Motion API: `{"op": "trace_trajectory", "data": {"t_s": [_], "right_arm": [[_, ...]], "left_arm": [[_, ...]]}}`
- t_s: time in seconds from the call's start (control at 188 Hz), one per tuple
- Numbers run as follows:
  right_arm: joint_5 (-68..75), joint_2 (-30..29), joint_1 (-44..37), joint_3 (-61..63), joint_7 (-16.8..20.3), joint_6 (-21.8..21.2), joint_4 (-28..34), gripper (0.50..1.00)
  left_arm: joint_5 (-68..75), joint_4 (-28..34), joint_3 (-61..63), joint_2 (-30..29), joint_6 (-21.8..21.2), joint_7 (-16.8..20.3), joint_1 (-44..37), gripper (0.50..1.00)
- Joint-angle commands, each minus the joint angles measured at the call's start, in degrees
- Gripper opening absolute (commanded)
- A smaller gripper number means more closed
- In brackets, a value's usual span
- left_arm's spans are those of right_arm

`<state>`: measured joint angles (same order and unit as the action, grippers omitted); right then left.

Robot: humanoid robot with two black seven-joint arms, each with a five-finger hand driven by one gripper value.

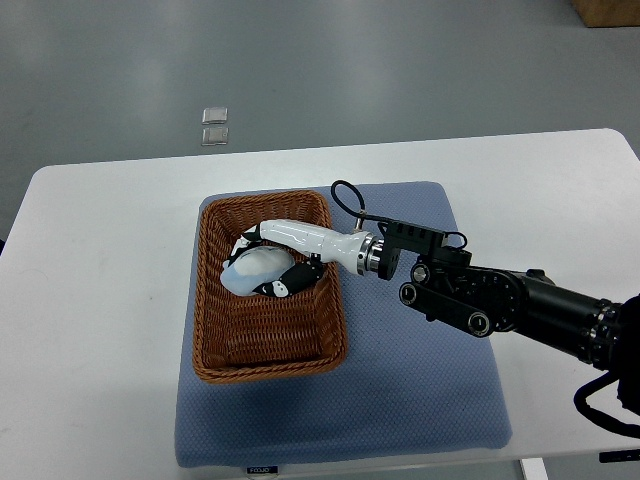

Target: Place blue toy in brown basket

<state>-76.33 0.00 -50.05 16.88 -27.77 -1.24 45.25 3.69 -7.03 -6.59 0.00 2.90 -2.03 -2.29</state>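
A brown wicker basket (262, 345) stands on a blue-grey mat (400, 400) in the middle of the white table. My right hand (268, 262) reaches into the basket from the right, its white and black fingers curled around a pale blue toy (252, 268). The toy sits low in the basket's upper half, partly covered by the fingers. Whether it touches the basket floor I cannot tell. The left arm does not show.
The white table (90, 330) extends to the left and right of the mat. My black right forearm (510, 305) crosses the mat's right side. Two small clear squares (214, 126) lie on the grey floor beyond the table. A cardboard box corner (610, 12) shows top right.
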Motion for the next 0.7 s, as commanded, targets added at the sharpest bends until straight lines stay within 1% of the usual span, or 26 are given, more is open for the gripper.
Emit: {"op": "trace_trajectory", "data": {"t_s": [0.0, 0.032, 0.053, 0.202, 0.329, 0.393, 0.42, 0.462, 0.531, 0.632, 0.696], "right_arm": [[0.0, 0.0, 0.1, 0.0, 0.0, 0.0, 0.0, 0.874], [0.0, 0.0, 0.1, 0.0, 0.0, 0.0, 0.0, 0.893], [0.0, 0.0, 0.1, 0.0, 0.0, 0.0, 0.0, 0.895], [2.9, 0.0, 0.0, 0.1, 0.0, -0.1, 0.1, 0.895], [11.1, 0.3, -0.1, 0.9, 0.1, -1.5, 0.7, 0.895], [16.3, 1.1, -0.4, 1.1, 0.5, -4.5, 0.7, 0.895], [18.7, 1.7, -0.4, 1.1, 1.3, -6.5, 0.7, 0.893], [21.4, 2.5, -0.5, 1.6, 2.7, -8.4, 0.7, 0.895], [24.2, 4.0, -0.7, 2.9, 4.6, -10.5, 0.7, 0.895], [27.2, 5.8, -0.7, 6.2, 5.5, -14.0, 0.5, 0.895], [29.7, 6.9, -0.7, 8.3, 6.9, -16.5, 0.3, 0.895]], "left_arm": [[0.0, 0.0, 0.0, 0.0, 0.0, 0.0, 0.1, 1.0], [0.0, 0.0, 0.0, 0.0, 0.0, 0.0, 0.0, 1.0], [0.0, 0.0, 0.0, 0.0, 0.0, 0.0, 0.0, 1.0], [0.0, 0.0, 0.0, 0.0, 0.0, 0.0, 0.1, 1.0], [0.0, 0.0, 0.0, 0.0, 0.0, 0.0, 0.0, 1.0], [0.0, 0.0, 0.0, 0.0, 0.0, 0.0, 0.0, 1.0], [0.0, 0.0, 0.0, 0.0, 0.0, 0.0, 0.0, 1.0], [0.0, 0.0, 0.0, 0.0, 0.0, 0.0, 0.0, 1.0], [0.0, 0.0, 0.0, 0.0, 0.0, 0.0, 0.0, 1.0], [0.0, 0.0, 0.0, 0.0, 0.0, 0.0, 0.0, 1.0], [0.0, 0.0, 0.0, 0.0, 0.0, 0.0, 0.0, 1.0]]}}
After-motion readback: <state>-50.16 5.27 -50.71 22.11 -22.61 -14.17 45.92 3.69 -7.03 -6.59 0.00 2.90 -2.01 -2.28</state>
